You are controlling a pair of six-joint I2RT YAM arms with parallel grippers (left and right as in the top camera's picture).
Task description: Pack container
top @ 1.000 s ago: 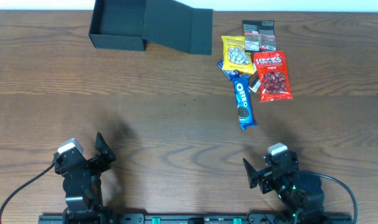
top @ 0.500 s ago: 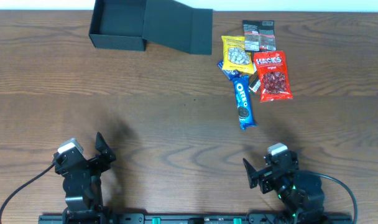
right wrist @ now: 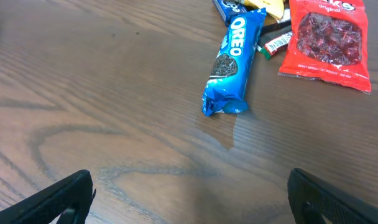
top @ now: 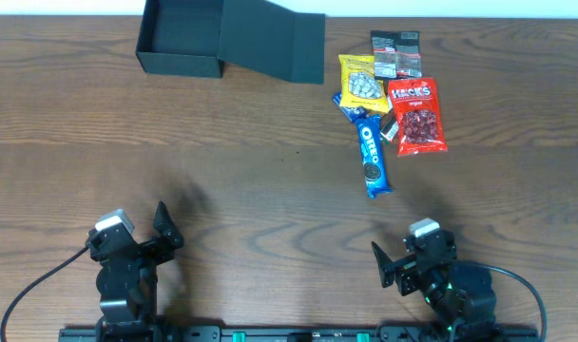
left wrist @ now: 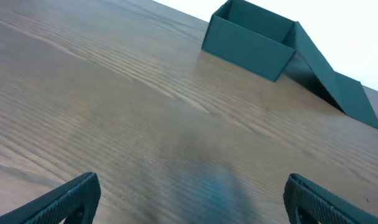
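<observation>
From overhead, the left gripper (top: 163, 237) sits low over the near edge of the wooden table (top: 270, 199), and the right gripper (top: 386, 265) sits low at the same edge, well apart from it. The container (top: 180, 38) lies far ahead of the left gripper at the opposite edge, its lid (top: 275, 43) swung open and sloping down to the side nearer the right arm. Ahead of the right gripper lies a cluster of snacks: a blue Oreo pack (top: 372, 157) is nearest, a red packet (top: 418, 116) is just beside it, and a yellow packet (top: 361, 83) and a dark packet (top: 395, 54) are farther out. In the left wrist view, the left gripper (left wrist: 192, 200) is spread wide with nothing between its fingertips (left wrist: 68, 198), only bare wood beneath. The container (left wrist: 248, 38) stands far ahead and a little to the right, its cavity open upward and the lid (left wrist: 331, 82) leaning away to the right. In the right wrist view, the right gripper (right wrist: 195, 200) is likewise spread wide and holds nothing. The Oreo pack (right wrist: 232, 62) lies ahead, almost centred between the fingers and well clear of them, with the red packet (right wrist: 329, 40) beyond and to the right and the yellow packet (right wrist: 267, 5) only just showing at the top edge.
</observation>
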